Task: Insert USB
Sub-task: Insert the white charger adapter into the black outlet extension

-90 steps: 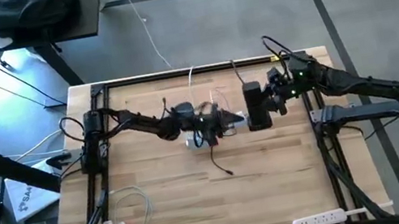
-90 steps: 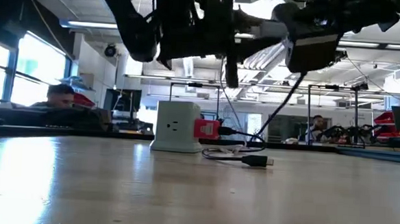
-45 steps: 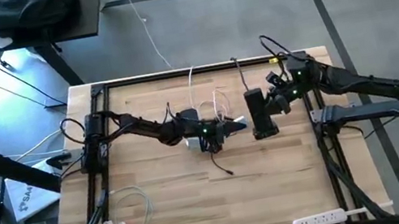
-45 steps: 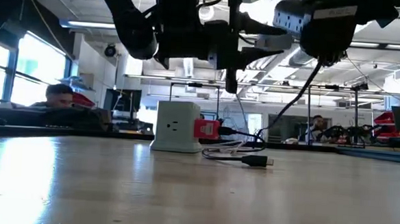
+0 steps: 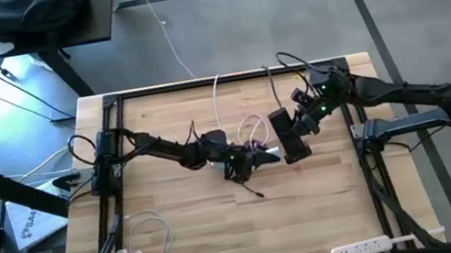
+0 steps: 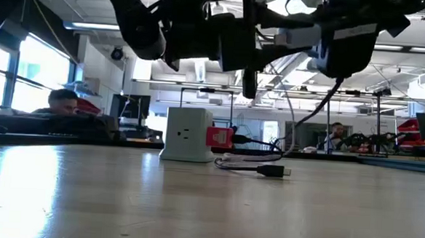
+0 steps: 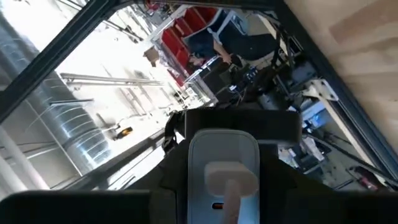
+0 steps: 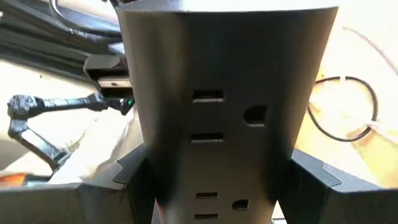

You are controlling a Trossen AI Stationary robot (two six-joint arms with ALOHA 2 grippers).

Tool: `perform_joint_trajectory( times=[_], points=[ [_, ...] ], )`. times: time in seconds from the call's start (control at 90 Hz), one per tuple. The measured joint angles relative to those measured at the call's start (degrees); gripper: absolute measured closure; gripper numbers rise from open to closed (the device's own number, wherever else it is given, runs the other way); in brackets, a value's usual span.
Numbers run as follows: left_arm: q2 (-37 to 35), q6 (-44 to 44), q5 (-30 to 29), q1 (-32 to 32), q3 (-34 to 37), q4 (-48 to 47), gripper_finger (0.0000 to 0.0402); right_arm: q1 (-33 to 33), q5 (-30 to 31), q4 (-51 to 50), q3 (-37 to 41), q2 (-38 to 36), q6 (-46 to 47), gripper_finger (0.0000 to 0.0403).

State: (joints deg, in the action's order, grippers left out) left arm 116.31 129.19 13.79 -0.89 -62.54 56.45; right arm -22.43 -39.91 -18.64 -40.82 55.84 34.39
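**USB plug sits in the left gripper at mid-desk**

Power adapter, red-pink, sits against the right side of the white charger cube (image 6: 189, 134) at centre frame in the low view, its black cable (image 6: 257, 167) trailing right on the desk (image 6: 193, 205).

High view: left pincer (image 5: 261, 156) and right pincer (image 5: 290, 134) meet mid-frame.

Left wrist view: pincer clamped on a silvery-blue plug (image 7: 224, 169).

Right wrist view: pincer clamped on a black power strip (image 8: 224, 106).

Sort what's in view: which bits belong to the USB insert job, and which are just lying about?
Job:
- silvery plug, held by left gripper
- black power strip, held by right gripper

Not the job:
- red plug on black cable
- white charger cube beside it
- coiled white cable
- white power strip
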Motion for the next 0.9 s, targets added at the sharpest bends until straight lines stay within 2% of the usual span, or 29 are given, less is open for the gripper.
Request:
perform_joint_trajectory(
  times=[0.4,0.611,0.744,0.9],
  points=[
    [0.0,-3.1,-4.2,-0.7,0.0,-0.3,0.0309,-0.4,-0.4,-2.2,-4.4,-1.0,-3.4,0.0178],
    [0.1,-3.1,-6.0,-1.0,0.0,0.1,0.0309,-0.4,2.0,-4.3,-5.1,-1.1,-4.6,0.0178],
    [0.1,-3.1,-6.0,-0.9,0.0,0.3,0.0309,-0.4,4.0,-8.4,-5.1,-1.1,-5.5,0.0178],
    [0.1,-3.5,-5.0,-0.8,0.0,0.5,0.0309,-0.4,5.8,-8.2,-5.1,-1.1,-6.3,0.0178]
  ],
)
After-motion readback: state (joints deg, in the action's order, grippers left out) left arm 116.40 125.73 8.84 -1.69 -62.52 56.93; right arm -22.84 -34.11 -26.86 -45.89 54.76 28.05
